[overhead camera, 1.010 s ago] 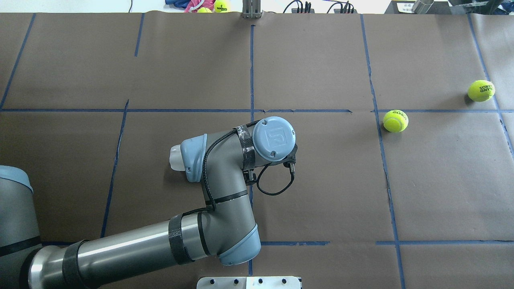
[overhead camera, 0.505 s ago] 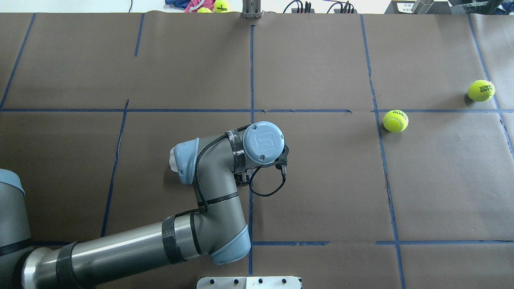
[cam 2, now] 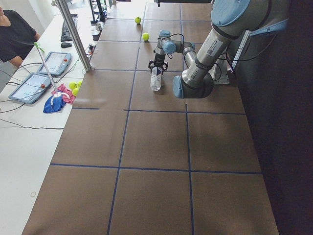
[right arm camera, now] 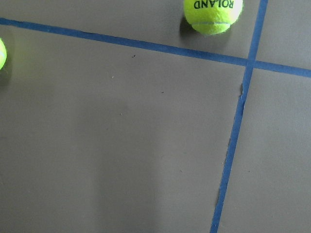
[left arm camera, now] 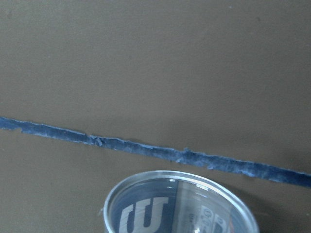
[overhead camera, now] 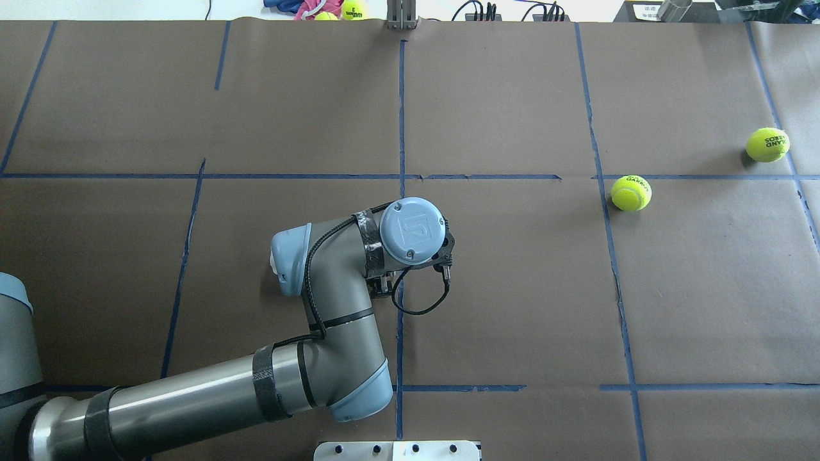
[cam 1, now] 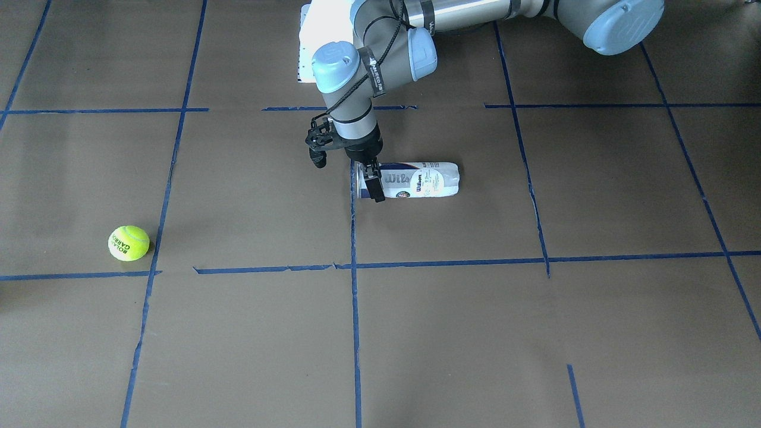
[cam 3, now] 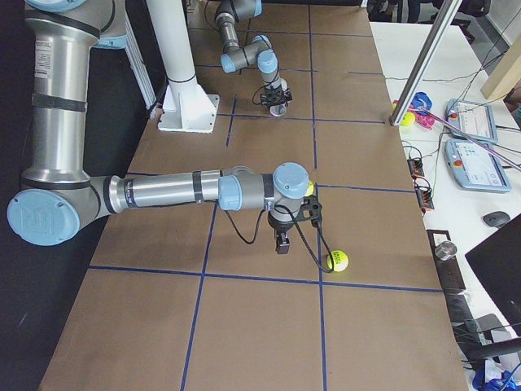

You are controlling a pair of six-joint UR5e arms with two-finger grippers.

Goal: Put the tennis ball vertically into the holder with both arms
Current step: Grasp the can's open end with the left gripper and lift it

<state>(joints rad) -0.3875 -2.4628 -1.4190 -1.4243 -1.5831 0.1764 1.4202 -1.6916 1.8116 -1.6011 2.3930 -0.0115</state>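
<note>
Left arm (overhead camera: 333, 288) wrist had slid toward 8 o'clock in the overhead view within the last second. Left fingers (cam 1: 373, 185) straddled the mouth end of the can (cam 1: 425, 180), which lay on its side mid-counter (overhead camera: 512, 288); released; probably lining up a grasp. The ball (overhead camera: 631, 193) sat untouched at the can's 3 o'clock; right fingers (cam 3: 282, 243) hung near it, state cannot tell.

Robotics lab for sure: robot arms (cam 3: 163, 191) at a table (cam 2: 156, 142) papered brown with a blue tape grid (overhead camera: 401, 115), plus a white bench (cam 2: 19, 161) on the far side with teach pendants (cam 2: 57, 62), a keyboard (cam 2: 66, 30) and cables (overhead camera: 474, 9).
</note>
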